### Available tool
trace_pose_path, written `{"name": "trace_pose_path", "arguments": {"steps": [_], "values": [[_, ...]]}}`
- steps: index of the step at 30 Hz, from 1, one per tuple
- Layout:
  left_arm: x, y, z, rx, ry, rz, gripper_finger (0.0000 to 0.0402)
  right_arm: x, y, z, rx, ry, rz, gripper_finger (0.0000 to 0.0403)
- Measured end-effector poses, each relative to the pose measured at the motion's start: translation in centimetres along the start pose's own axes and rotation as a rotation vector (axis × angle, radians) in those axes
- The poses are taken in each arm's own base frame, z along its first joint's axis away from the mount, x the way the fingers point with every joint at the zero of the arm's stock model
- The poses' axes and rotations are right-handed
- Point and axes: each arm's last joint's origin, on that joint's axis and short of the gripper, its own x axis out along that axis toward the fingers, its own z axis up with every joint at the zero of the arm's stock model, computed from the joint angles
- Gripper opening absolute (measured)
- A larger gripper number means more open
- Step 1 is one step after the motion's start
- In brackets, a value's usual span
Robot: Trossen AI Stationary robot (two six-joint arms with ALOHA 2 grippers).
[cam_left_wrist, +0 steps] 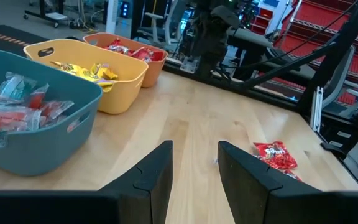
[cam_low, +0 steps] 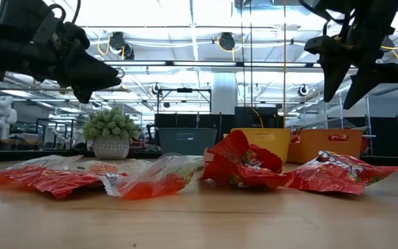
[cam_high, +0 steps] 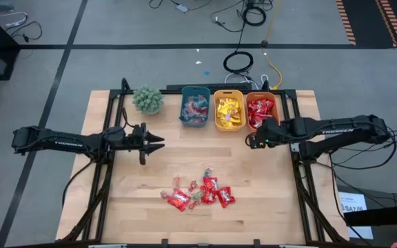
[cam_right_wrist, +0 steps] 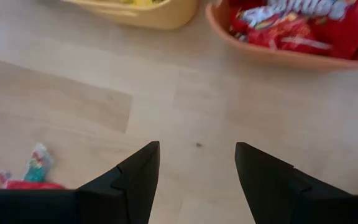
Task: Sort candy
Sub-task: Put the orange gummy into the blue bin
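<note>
A loose heap of candy [cam_high: 198, 193] lies on the near middle of the table: shiny red packets [cam_low: 244, 164] and smaller pale and pink pieces. My left gripper [cam_high: 158, 142] hovers open at the left, level, pointing right, above the bare wood [cam_left_wrist: 194, 155]. My right gripper [cam_high: 251, 141] hangs open in front of the orange bin [cam_high: 260, 110], above the table, empty [cam_right_wrist: 197, 163]. Three bins stand along the far edge: teal [cam_high: 194, 105] with pale pieces, yellow [cam_high: 229, 110] with yellow packets, orange with red packets.
A small green spiky plant [cam_high: 147, 98] in a pot stands at the far left, beside the teal bin. Black frame rails [cam_high: 109, 165] run along both table sides. Bare wood lies between the bins and the candy heap.
</note>
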Motion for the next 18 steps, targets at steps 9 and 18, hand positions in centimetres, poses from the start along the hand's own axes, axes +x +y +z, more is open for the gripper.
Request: {"name": "trace_pose_path", "arguments": {"steps": [9,18], "values": [[0.6,-0.3,2.9,-0.044,0.173,0.205,0.0136,-0.4,0.4,-1.7,-0.043,0.023,0.032,0.0201],[3.2,-2.0,7.2,-0.060,0.417,0.449,0.0136,1.0,1.7,-4.1,-0.147,0.018,-0.030,0.0201]]}}
